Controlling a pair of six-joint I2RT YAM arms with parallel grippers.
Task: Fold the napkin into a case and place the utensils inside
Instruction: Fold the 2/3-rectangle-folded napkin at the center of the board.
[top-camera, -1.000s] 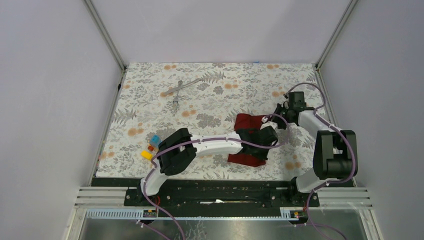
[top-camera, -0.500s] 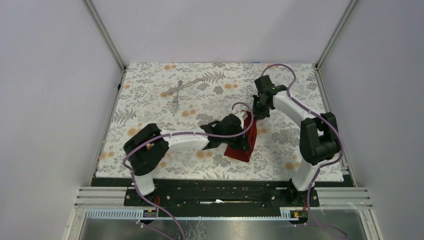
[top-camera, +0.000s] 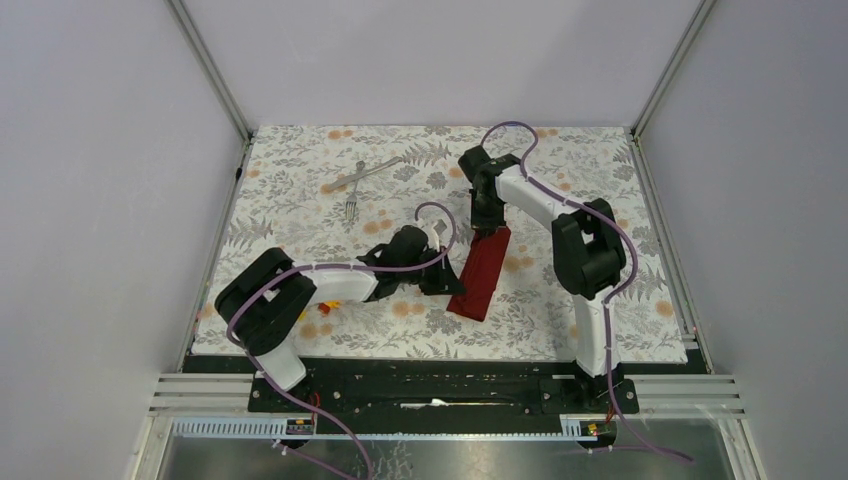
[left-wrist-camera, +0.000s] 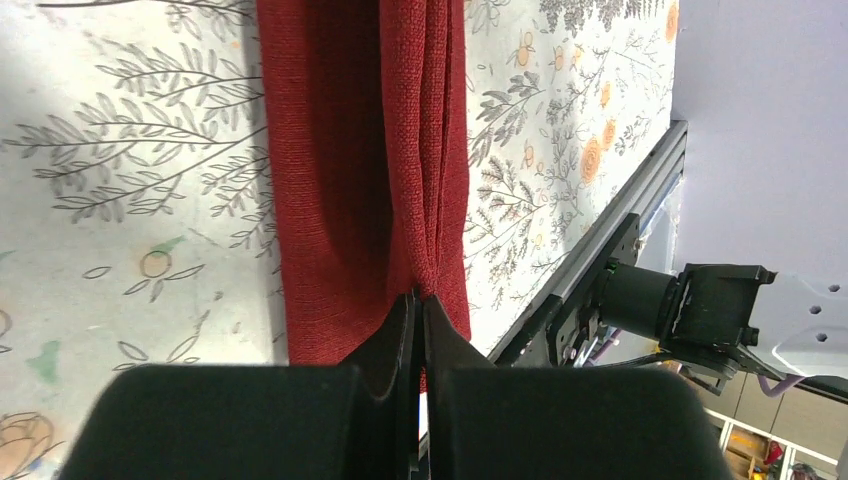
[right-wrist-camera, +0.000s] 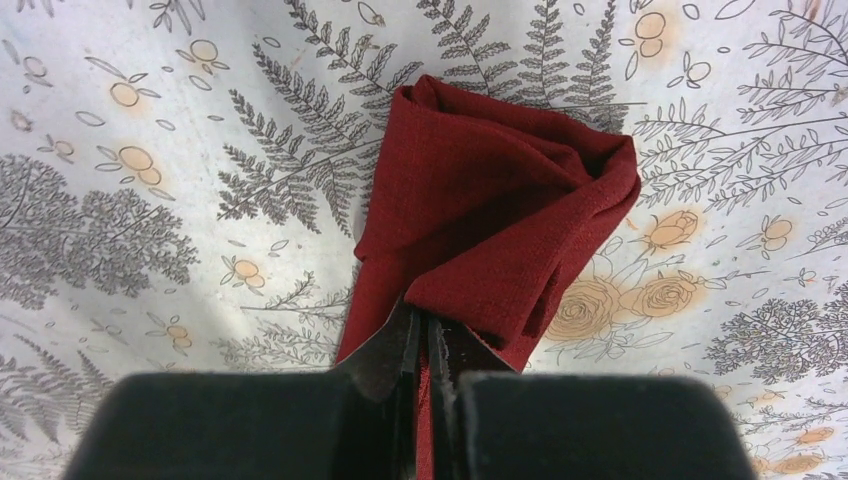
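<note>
Since a second ago both arms are seen swung toward the left edge of the table (top-camera: 290, 180), and the napkin (top-camera: 482, 275) – then a broader folded patch nearer the right edge – is now drawn out into a narrow, slanted strip lying roughly midway between the left and right edges, in the near half. Its far end is pinched by the right gripper (right-wrist-camera: 421, 320), whose jaws are closed on a bunched, rolled-over fold of the cloth; its near end is pinched by the left gripper (left-wrist-camera: 421, 297), jaws likewise closed on a gathered edge, with several layers visible running along the strip. The folding is therefore judged well advanced: the cloth is already brought to a strip longer and much wider than a fork, though the far end is lumpy rather than flat, and whether a usable pocket has been formed cannot be told. The second half of the task is not yet begun – the utensils (top-camera: 362, 178), among them a fork (top-camera: 351, 207), lie crossed near the far left corner, well apart from the napkin and untouched by either arm.
</note>
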